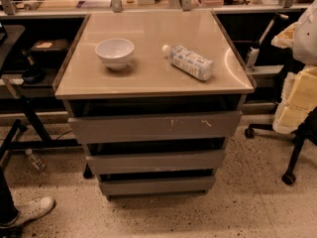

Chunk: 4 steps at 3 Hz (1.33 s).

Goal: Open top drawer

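Scratches, pale and right of centre, mark the top drawer (154, 127), just under the tabletop (148, 81) and above two smaller drawers (155, 161). On top we see a bowl (114, 52) left and a bottle (188, 62) lying right, well apart. Our gripper is at the right edge of the view; it is open.

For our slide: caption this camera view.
Shut top drawer beneath bowl and toppled bottle; gripper at right edge of view.
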Available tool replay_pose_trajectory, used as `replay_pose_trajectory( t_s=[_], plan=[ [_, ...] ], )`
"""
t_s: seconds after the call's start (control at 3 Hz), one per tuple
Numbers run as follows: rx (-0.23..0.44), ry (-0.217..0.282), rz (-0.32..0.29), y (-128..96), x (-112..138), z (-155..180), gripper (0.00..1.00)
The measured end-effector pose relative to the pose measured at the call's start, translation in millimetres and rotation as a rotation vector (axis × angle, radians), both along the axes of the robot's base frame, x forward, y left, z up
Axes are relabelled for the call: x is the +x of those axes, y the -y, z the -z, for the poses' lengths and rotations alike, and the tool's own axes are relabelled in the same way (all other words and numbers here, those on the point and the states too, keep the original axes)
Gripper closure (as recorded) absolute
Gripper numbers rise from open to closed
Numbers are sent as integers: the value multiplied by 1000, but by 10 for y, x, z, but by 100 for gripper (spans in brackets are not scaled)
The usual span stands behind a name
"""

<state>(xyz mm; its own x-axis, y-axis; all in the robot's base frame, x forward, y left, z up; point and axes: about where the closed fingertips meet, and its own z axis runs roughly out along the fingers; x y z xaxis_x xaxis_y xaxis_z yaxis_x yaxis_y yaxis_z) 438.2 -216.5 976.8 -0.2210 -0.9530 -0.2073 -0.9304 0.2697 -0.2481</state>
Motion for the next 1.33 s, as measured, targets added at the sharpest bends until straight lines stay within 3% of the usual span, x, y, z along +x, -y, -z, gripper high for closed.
replay_pose_trajectory(
  t_s=[0.33,0.67,1.33],
  plan=[
    [-3,14,-1,-12,4,-17,0],
    [0,8,-4,-116,36,305,0],
    [-5,-35,-7,-440,439,1345,0]
  ],
)
